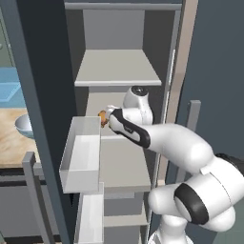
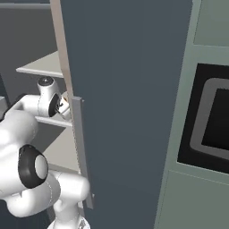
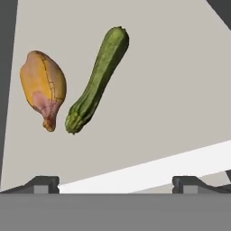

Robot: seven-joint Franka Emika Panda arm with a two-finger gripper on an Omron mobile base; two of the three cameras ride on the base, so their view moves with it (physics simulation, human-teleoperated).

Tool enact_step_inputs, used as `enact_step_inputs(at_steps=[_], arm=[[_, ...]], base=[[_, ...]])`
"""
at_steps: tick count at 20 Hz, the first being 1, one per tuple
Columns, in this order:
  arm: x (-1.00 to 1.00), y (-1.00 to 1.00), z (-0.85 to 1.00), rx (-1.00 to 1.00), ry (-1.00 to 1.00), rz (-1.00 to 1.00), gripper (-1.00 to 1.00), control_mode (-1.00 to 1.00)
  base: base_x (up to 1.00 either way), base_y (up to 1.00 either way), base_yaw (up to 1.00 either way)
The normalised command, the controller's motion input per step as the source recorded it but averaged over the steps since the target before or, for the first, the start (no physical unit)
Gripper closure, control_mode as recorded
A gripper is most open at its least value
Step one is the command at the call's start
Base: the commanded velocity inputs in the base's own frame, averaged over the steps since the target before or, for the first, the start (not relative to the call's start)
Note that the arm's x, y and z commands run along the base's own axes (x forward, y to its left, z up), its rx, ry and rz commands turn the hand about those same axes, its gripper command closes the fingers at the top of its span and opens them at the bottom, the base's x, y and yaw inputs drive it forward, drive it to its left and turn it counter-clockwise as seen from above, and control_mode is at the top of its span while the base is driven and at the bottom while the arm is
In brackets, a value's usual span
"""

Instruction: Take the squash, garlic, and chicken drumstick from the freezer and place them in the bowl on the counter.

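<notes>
dark finger tips of the gripper (image 3: 115, 182) stand wide apart, holding nothing, over a pale grey freezer shelf (image 3: 171, 99); beyond them the squash (image 3: 97, 81) lies just right of the chicken drumstick (image 3: 43, 88), not touching, bare shelf around; left base view adds the bowl (image 1: 24, 125) on the counter (image 1: 12, 143) far left

Mottled green squash (image 3: 97, 81), orange-pink chicken drumstick (image 3: 43, 88)

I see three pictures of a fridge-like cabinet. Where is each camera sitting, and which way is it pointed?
Left base view: behind the arm, to its left, facing the open freezer; the white arm crosses from lower right.
Right base view: behind-right, facing the freezer door; the arm shows at lower left.
Hand view: on the hand, looking down at a shelf with the squash and chicken drumstick, between the open gripper.
Both base views share the shelves and arm.
</notes>
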Motion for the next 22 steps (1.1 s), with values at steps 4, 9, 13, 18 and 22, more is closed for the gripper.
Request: enact_step_inputs(at_steps=[4,9,13,18,22], arm=[[0.13,0.03,0.00,0.00,0.00,0.00,-1.00,-1.00],[0.14,0.03,-0.07,0.00,0.00,0.00,-1.00,-1.00],[0.08,0.00,-0.13,0.00,0.00,0.00,-1.00,-1.00],[0.13,0.00,-0.04,0.00,0.00,0.00,-1.00,-1.00],[0.18,0.00,-0.02,0.00,0.00,0.00,-1.00,-1.00]], base=[[0.00,0.00,0.00],[0.00,0.00,0.00],[0.00,0.00,0.00],[0.00,0.00,0.00],[0.00,0.00,0.00]])
